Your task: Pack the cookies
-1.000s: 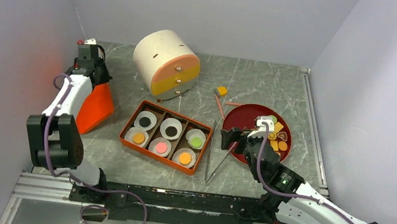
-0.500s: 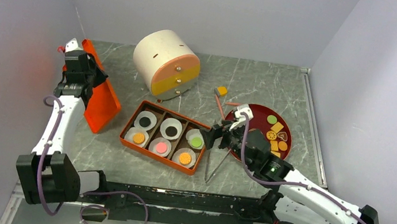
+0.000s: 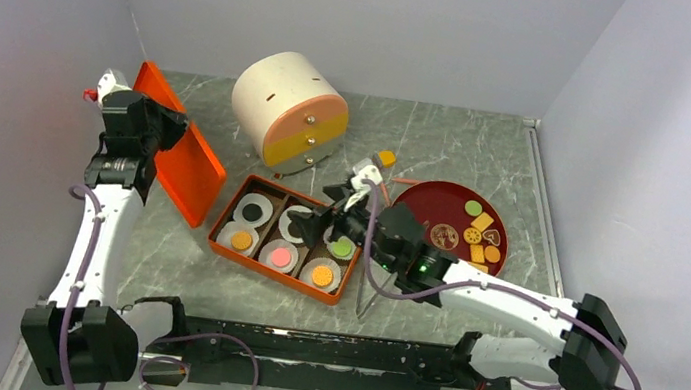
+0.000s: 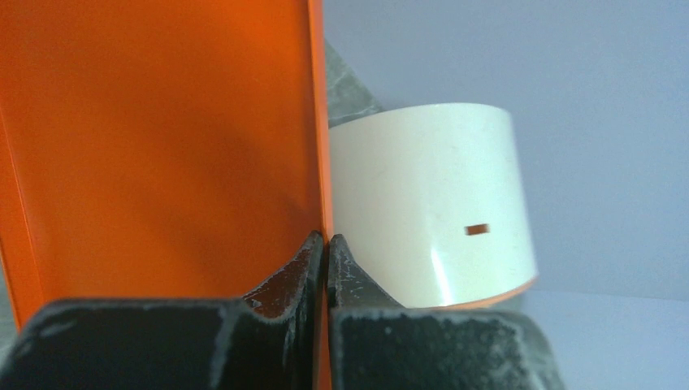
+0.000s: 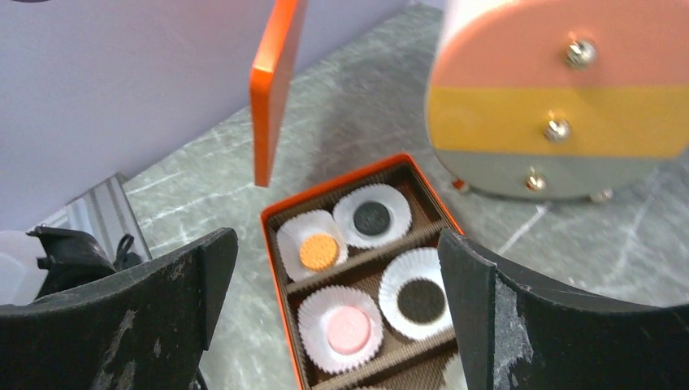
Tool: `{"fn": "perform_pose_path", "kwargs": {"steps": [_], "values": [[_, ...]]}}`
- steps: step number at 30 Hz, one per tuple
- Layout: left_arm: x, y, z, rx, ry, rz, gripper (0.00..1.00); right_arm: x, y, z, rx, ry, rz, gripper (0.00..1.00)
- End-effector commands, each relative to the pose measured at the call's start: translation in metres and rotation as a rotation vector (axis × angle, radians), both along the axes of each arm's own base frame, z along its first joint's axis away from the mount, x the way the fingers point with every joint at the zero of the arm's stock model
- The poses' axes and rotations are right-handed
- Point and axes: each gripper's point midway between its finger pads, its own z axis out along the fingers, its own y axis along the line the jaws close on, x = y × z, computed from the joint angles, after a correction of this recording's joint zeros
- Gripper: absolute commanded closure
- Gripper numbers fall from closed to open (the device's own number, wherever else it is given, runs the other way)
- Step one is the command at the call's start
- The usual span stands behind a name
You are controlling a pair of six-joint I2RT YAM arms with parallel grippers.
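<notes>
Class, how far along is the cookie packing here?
Done: all six paper cups in the orange box hold cookies. In hand: left gripper grips the orange lid, off the box; right gripper open above it. Left: lidding; more cookies sit on the red plate.

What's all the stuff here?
box: one, orange, middle of table.
paper cups: six, white, in the box.
cookies: six in the cups (two black, two orange, pink, green), more on the plate.
plate: one, red, right of box.
lid: one, orange, held up at left.
round cabinet: one, white, behind the box.
tongs: one, silver, beside the box.
left arm: jaws shut on the lid.
right arm: jaws open, above the box.
</notes>
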Motion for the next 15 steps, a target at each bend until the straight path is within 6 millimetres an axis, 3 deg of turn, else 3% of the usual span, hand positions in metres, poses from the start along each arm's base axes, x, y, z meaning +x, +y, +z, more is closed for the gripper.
{"fn": "perform_pose_path", "kwargs": {"steps": [1,7,15], "values": [[-0.005,-0.015,0.084,-0.066,-0.228,-0.031,0.95,-0.008,0.035,0.059,0.116,-0.161,0.055,0.01],[-0.018,-0.035,0.109,-0.135,-0.301,-0.091,0.95,-0.019,0.077,0.065,0.119,-0.249,0.055,0.02],[-0.033,-0.054,0.118,-0.215,-0.350,-0.155,0.95,-0.016,0.109,0.058,0.218,-0.236,-0.036,0.07]]}}
